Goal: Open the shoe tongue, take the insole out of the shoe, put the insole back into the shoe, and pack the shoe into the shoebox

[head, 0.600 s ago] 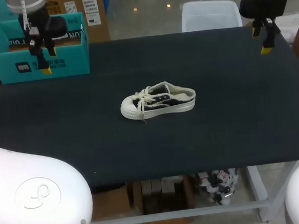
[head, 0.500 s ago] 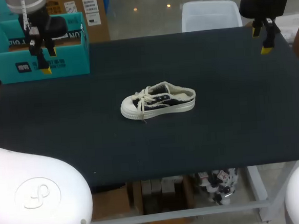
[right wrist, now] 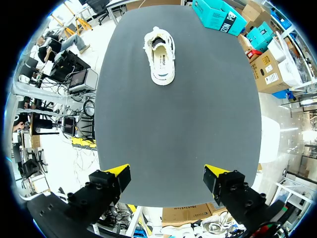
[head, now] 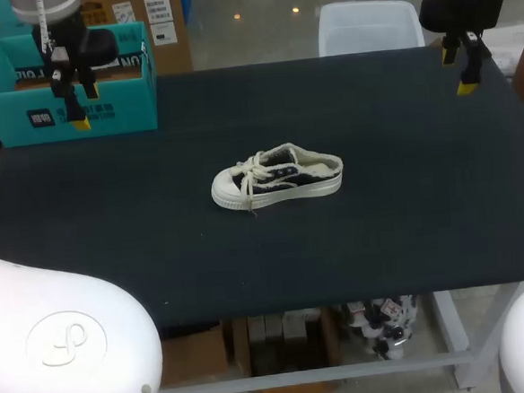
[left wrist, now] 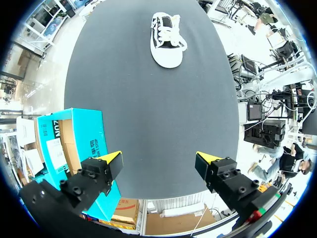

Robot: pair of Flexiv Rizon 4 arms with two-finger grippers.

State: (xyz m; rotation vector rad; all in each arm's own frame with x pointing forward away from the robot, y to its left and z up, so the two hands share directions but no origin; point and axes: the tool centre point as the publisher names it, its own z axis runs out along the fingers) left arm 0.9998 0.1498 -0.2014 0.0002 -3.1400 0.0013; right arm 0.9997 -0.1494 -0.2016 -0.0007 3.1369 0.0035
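Shoe (head: 277,183) lies far ahead of our left pincer (left wrist: 159,166) and right pincer (right wrist: 167,176), both spread wide and empty; shoebox (head: 121,107) beside the left.

One shoe (head: 277,177), one teal shoebox (head: 66,89), one table (head: 406,195), and two pincers: left pincer (left wrist: 158,161), right pincer (right wrist: 167,173).

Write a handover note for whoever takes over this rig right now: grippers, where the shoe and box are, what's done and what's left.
Left gripper: open, empty, up by the shoebox.
Right gripper: open, empty, above the table's far right corner.
Shoe: upright mid-table, toe toward the left arm's side, laces in place, touched by neither gripper.
Shoebox: open, at the far left corner.
Done: nothing that shows; no insole lies on the table.
Left: open the tongue, pull the insole out, put it back in, pack the shoe into the shoebox.
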